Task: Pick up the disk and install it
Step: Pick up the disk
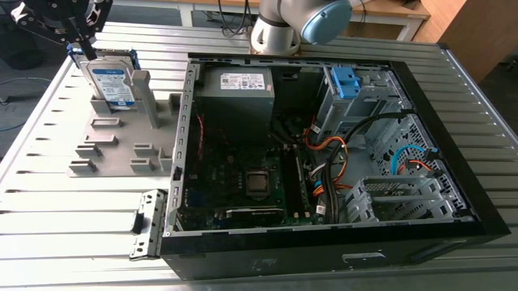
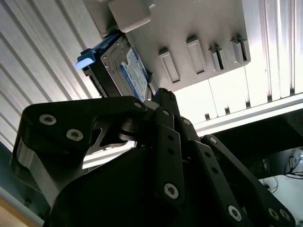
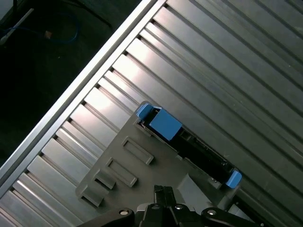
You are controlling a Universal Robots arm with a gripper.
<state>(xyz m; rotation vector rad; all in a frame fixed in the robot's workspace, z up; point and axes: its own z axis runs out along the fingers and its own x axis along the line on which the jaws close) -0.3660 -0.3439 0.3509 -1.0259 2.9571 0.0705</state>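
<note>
Disk [image 1: 111, 82], a silver hard drive with a white-and-blue label and a blue plastic frame around its edges, stands on edge in a slot of a grey plastic rack [image 1: 121, 151]. The rack lies flat on a ribbed metal table [image 1: 73, 206], just beside an open black computer case [image 1: 324, 254], on the exterior view's left of the case. The disk sits at the end of the rack away from the case's front panel, with its label facing the camera in the exterior view.

The black claw [image 1: 82, 43] hangs directly over the disk's top edge, on the same side of the case as the rack. The claw is fully shut and is not holding the disk.

In the second wrist view, the claw's [image 2: 160, 101] dark linkage is close to the camera, with the disk [image 2: 135, 75] just past it, upright in the rack. In the first wrist view, the disk [image 3: 194, 146] is seen from above as a dark strip with a blue frame piece at each end.

Inside the case lie a grey power supply box [image 1: 236, 97], a green circuit board [image 1: 242, 176], orange cables [image 1: 332, 148] and a bare blue bracket [image 1: 344, 82] at a drive bay. The arm's base [image 1: 279, 30] stands on the table just behind the case.
</note>
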